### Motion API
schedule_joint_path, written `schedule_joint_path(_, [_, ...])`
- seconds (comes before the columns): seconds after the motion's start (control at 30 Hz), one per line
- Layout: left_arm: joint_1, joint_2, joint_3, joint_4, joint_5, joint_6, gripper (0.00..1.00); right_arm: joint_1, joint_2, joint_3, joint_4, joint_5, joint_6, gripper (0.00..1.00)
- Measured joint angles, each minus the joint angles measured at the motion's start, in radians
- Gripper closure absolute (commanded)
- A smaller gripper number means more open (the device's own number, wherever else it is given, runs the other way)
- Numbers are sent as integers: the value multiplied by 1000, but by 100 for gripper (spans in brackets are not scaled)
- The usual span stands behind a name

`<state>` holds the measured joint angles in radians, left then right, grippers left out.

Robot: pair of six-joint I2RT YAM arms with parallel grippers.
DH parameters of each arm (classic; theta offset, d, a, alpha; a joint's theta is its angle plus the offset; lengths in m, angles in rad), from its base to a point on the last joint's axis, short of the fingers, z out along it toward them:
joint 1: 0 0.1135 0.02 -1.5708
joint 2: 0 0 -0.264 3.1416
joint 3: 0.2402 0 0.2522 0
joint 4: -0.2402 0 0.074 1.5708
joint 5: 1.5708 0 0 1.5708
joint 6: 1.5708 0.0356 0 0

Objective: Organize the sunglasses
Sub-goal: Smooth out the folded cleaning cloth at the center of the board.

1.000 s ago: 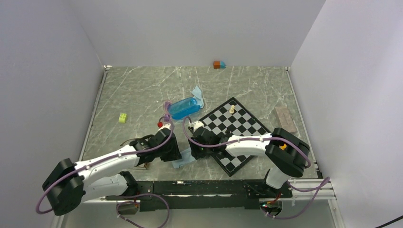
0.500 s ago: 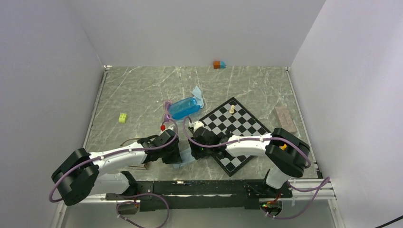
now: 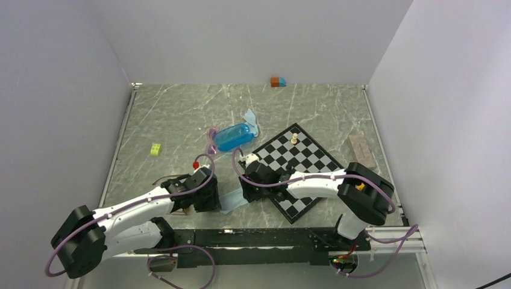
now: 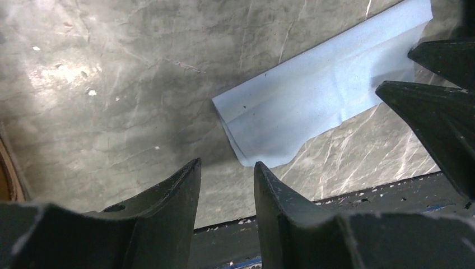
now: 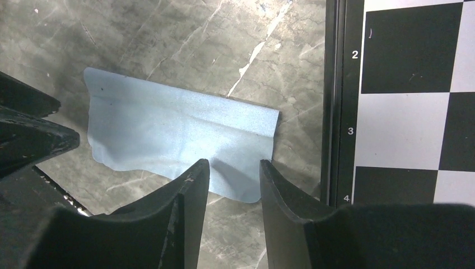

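- The blue capsule-shaped case (image 3: 234,136) lies near the middle of the counter (image 3: 175,114). It looks closed, and what is in it cannot be made out.
- There are two pairs of sunglasses, and neither is in the case. The small purple pair (image 3: 212,133) sits just beside the case's left end. The thin brown pair (image 3: 161,179) lies toward the counter's near left corner, partly hidden by the left arm.
- There are two light-blue cloths. One (image 3: 250,117) pokes out from behind the case on its far side. The other (image 3: 231,200) lies flat by the near edge, between the two hands.
- The left hand (image 4: 224,171) hangs low over bare counter beside that near cloth, fingers apart and holding nothing.
- The right hand (image 5: 231,168) has its fingers apart above the cloth's other end, with nothing pinched.
- One chessboard (image 3: 301,165) lies right of the near cloth, under the right arm, with a pale piece (image 3: 294,138) on it.
- One yellow-green brick (image 3: 156,149) lies near the left edge, one orange-and-blue block (image 3: 278,82) at the far edge, and one pinkish brick (image 3: 362,150) by the right edge.
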<state>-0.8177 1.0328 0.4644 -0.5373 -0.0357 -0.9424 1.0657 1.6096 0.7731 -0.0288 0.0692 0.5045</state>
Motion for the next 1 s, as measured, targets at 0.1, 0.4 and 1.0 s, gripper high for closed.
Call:
schedule_joint_path(0.1, [0,-29,0,-26,-8,0,54,0,-10,0,-13,0,-5,54])
schedule_joint_path(0.4, [0,-25,-7,0,-23,-95,52,0,-69,7,-32,2,-7,52])
schedule_joint_path(1.0, [-72,209,110,-22,-115,-203,100,-2,-21,15,-54,45,6,53])
